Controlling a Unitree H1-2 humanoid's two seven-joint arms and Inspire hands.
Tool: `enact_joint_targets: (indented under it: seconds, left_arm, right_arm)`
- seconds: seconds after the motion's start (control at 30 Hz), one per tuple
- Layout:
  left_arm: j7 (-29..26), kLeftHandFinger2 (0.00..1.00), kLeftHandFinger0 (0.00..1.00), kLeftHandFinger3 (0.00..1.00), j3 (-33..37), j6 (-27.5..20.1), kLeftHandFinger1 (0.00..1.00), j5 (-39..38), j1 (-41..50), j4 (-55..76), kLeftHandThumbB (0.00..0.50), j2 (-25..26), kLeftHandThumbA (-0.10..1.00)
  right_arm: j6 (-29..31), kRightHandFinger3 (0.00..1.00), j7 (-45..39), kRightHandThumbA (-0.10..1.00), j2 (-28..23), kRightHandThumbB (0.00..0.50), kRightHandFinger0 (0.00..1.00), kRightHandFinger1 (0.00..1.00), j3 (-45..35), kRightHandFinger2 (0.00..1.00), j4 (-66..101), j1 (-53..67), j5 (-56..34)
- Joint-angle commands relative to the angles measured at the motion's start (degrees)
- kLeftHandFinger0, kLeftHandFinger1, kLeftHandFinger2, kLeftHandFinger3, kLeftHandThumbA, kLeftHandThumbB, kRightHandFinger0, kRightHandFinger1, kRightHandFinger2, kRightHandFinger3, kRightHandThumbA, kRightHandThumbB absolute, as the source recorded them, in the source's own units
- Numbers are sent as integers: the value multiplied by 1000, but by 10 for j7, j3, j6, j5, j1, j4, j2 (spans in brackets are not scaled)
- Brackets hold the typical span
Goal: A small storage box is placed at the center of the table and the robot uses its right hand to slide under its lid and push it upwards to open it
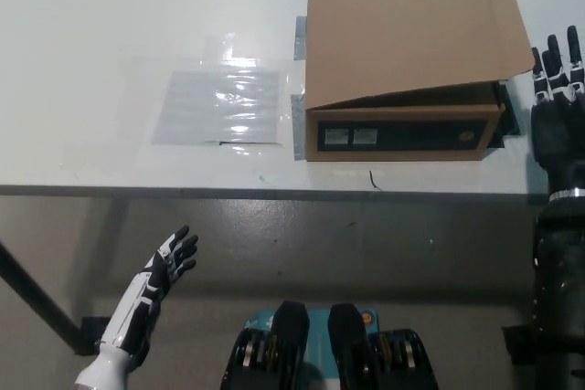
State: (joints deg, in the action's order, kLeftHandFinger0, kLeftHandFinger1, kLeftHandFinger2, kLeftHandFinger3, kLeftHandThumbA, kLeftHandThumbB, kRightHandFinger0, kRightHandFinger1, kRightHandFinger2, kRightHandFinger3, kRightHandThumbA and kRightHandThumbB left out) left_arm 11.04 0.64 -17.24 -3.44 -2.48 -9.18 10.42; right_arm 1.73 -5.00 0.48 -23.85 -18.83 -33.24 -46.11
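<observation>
Box lid partly raised; right hand upright just beside.

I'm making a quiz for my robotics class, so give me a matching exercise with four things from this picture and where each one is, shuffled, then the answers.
Things:
1. cardboard box
2. clear plastic sheet
3. left hand
4. right hand

Places:
A. below the table's front edge, lower left, open
B. flat on the table, left of the box
C. at the table's right edge, fingers pointing up, beside the lid's corner
D. on the table, lid partly raised

Pairs: 1-D, 2-B, 3-A, 4-C
</observation>
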Motion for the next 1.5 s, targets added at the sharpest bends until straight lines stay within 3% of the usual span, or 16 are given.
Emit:
enact_joint_targets:
  seconds: [0.0, 0.23, 0.6, 1.0, 1.27, 1.47]
  left_arm:
    - [9, 1000, 1000, 1000, 2, -13, 1000, -3, -7, 10, 306, 8, 1000]
    - [10, 1000, 1000, 1000, 3, -10, 1000, -2, -7, 12, 302, 9, 1000]
    - [9, 1000, 1000, 1000, 4, -9, 1000, -2, -8, 13, 319, 9, 1000]
    - [8, 1000, 1000, 1000, 3, -10, 1000, -2, -8, 11, 317, 8, 1000]
    - [6, 1000, 1000, 1000, 3, -11, 1000, 2, -7, 14, 314, 8, 1000]
    - [9, 1000, 1000, 1000, 5, -9, 1000, 1, -9, 15, 318, 9, 1000]
  right_arm:
    - [-2, 1000, -5, 1000, 1, 292, 1000, 1000, -6, 1000, -1, -33, -16]
    - [-5, 1000, -11, 1000, 15, 254, 1000, 1000, 12, 1000, 4, -32, -1]
    - [-21, 1000, 8, 1000, 46, 260, 1000, 1000, 32, 1000, 27, -25, 5]
    - [-36, 1000, 12, 1000, 51, 313, 1000, 1000, 35, 1000, 52, -41, -8]
    - [-46, 1000, 22, 1000, 64, 269, 1000, 1000, 36, 1000, 66, -64, -15]
    - [-50, 1000, 21, 1000, 77, 284, 1000, 1000, 44, 1000, 51, -90, -8]
